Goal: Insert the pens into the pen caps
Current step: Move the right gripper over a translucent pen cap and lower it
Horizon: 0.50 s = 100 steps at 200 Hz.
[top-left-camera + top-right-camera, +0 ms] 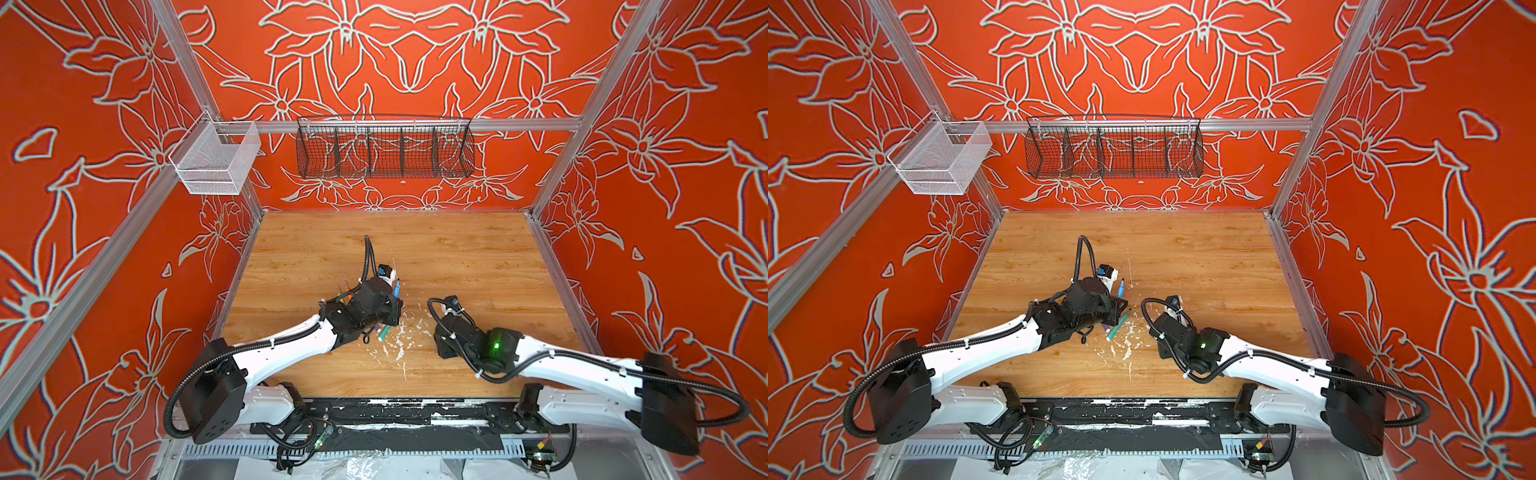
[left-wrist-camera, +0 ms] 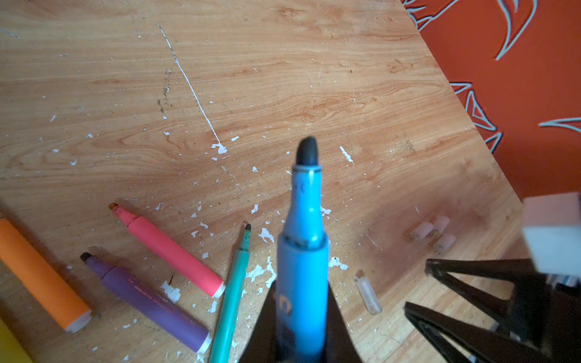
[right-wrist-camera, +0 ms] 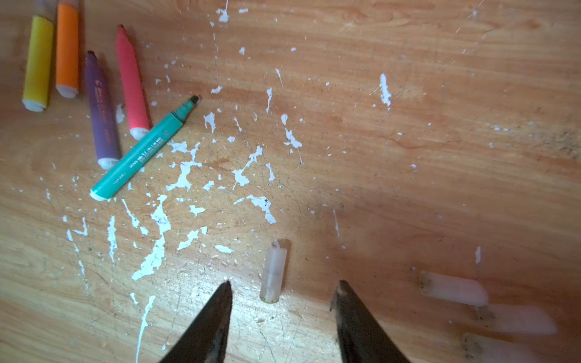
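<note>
- Table (image 1: 457, 257): wood, seen whole only in both top views; white flecks (image 3: 185, 173) litter its middle.
- Left pincer (image 2: 300, 295): clamped on the blue pen (image 2: 303, 251). The left wrist view shows this grip, while in a top view only the pen's end pokes past the left arm (image 1: 291, 340).
- Right pincer (image 3: 284, 284): jaws apart, gripping nothing.
- Green pen (image 3: 141, 151), purple pen (image 3: 102, 110), pink pen (image 3: 132, 81), orange pen (image 3: 67, 47) and yellow pen (image 3: 37, 63) lie together on the table. The top views hide most under the left arm.
- Three caps (image 2: 430, 232): clustered near the right pincer, blurred in the right wrist view.
- Cap (image 3: 273, 272): on the table ahead of the right pincer's tips, touching neither.
</note>
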{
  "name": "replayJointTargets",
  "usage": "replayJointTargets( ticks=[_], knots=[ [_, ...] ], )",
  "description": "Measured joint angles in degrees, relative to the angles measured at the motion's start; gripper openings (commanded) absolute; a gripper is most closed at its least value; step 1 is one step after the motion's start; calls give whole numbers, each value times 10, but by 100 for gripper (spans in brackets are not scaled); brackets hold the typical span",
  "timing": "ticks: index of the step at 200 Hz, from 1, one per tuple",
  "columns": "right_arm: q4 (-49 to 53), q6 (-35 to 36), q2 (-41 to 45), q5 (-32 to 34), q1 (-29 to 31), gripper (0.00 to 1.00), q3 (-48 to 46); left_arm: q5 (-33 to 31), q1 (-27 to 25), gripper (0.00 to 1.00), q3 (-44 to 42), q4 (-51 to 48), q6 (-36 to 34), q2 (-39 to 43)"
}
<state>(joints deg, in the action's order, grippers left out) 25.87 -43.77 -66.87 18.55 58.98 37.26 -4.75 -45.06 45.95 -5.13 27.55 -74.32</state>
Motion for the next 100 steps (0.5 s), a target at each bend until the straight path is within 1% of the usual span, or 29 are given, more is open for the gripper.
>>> replayJointTargets(
  ticks=[34, 67, 88, 100],
  knots=[
    [7, 6, -69, -19, 0, 53, 40, -1, 0, 0, 0, 0, 0, 0],
    [14, 7, -105, -19, 0, 53, 56, -1, 0, 0, 0, 0, 0, 0],
    [22, 7, -118, -20, 0, 48, 63, -1, 0, 0, 0, -2, 0, 0],
    [24, 7, -120, -22, 0, 48, 63, -1, 0, 0, 0, -2, 0, 0]
  ],
)
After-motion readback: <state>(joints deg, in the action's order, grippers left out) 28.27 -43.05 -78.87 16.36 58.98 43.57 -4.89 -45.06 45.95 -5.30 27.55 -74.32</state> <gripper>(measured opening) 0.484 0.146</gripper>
